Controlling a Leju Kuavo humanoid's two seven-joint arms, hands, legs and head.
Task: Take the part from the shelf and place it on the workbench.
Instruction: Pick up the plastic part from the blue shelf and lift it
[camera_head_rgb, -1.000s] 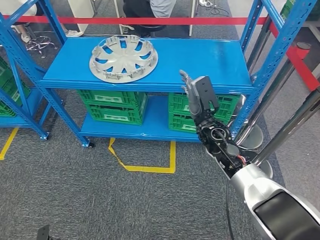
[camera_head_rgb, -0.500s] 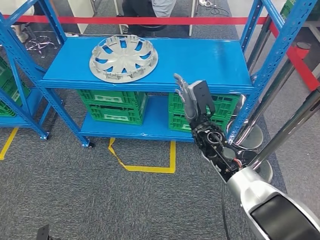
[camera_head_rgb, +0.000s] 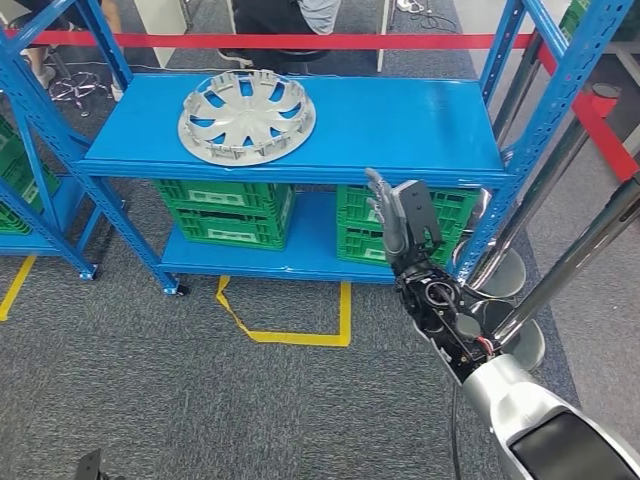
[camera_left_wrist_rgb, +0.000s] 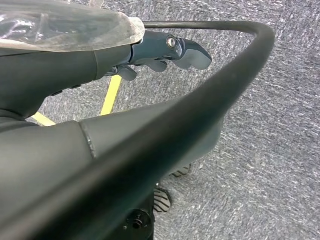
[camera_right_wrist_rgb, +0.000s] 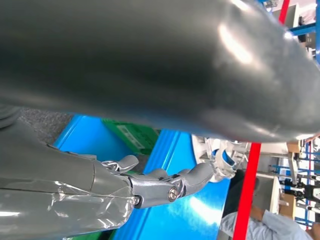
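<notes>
The part is a silver hubcap (camera_head_rgb: 247, 115) lying flat on the top board of the blue shelf (camera_head_rgb: 400, 120), towards its left side. My right hand (camera_head_rgb: 396, 215) is raised in front of the shelf's front edge, to the right of the hubcap and apart from it, fingers stretched out and holding nothing. The right wrist view has the same hand (camera_right_wrist_rgb: 158, 187) with straight fingers pointing towards the hubcap (camera_right_wrist_rgb: 222, 155). My left hand (camera_left_wrist_rgb: 170, 50) hangs over the grey carpet with nothing in it, its fingers loosely extended.
Green crates (camera_head_rgb: 226, 210) stand on the lower shelf board. Red barrier tape (camera_head_rgb: 302, 41) runs behind the shelf, with a seated person (camera_head_rgb: 279, 15) beyond it. Slanted metal poles (camera_head_rgb: 543, 190) stand at the right. Yellow tape (camera_head_rgb: 302, 335) marks the floor.
My right hand swung left along the shelf edge, then came back to the right and a little lower. The hubcap has not moved.
</notes>
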